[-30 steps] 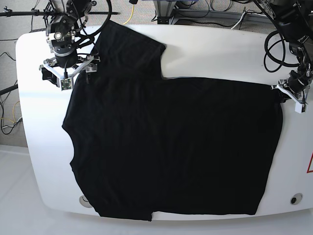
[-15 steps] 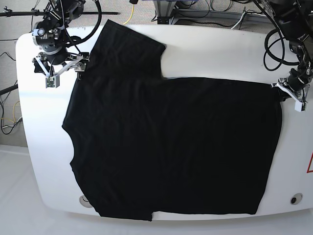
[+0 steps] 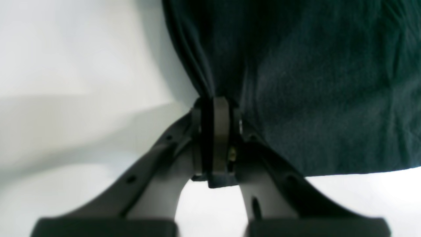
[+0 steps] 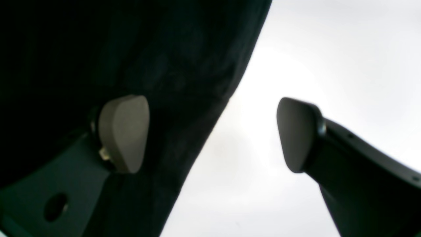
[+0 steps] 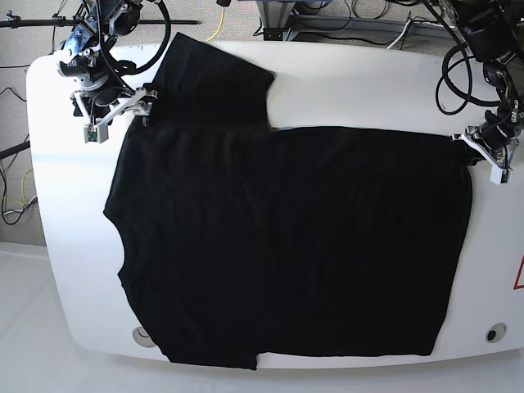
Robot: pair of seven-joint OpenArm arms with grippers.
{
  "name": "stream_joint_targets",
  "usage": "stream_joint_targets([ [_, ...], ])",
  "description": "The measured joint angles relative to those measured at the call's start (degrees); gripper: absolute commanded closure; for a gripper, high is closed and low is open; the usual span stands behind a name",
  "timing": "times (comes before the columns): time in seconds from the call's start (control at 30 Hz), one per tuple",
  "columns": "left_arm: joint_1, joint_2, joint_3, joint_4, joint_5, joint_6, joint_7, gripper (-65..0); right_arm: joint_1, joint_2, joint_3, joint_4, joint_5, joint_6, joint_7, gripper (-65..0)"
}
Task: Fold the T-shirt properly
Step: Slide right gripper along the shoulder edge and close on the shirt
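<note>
The black T-shirt lies spread flat over most of the white table, one sleeve pointing to the far side. My left gripper is at the shirt's far right corner. In the left wrist view the gripper is shut on a pinched fold of the shirt. My right gripper is open at the shirt's far left edge. In the right wrist view the gripper straddles the shirt's edge: one pad is over the fabric, the other pad over bare table.
Cables and stands crowd the floor behind the table. Round holes sit in the table's front left and front right. A red triangle mark is at the right edge. The shirt's near hem reaches the table's front edge.
My right gripper has shifted back and to the left off the shirt's shoulder, then turned a little; it stays open. The left gripper has crept slightly toward the far side, still shut on the corner.
</note>
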Motion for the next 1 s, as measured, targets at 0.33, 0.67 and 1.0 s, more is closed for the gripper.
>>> stream_joint_targets([
  [0.33, 0.0, 0.04, -0.15, 0.0, 0.04, 0.0, -0.02, -0.8, 0.2, 2.4, -0.17, -8.66, 7.41, 0.04, 1.81, -59.0],
  [0.67, 0.02, 0.04, -0.15, 0.0, 0.07, 0.0, 0.0, -0.8, 0.48, 4.63, -3.54, -12.04, 10.84, 0.42, 3.45, -59.1],
  [1.0, 0.02, 0.04, -0.15, 0.0, 0.04, 0.0, -0.02, -0.8, 1.55, 4.33, -6.25, -12.13, 10.75, 0.44, 3.15, -56.7],
])
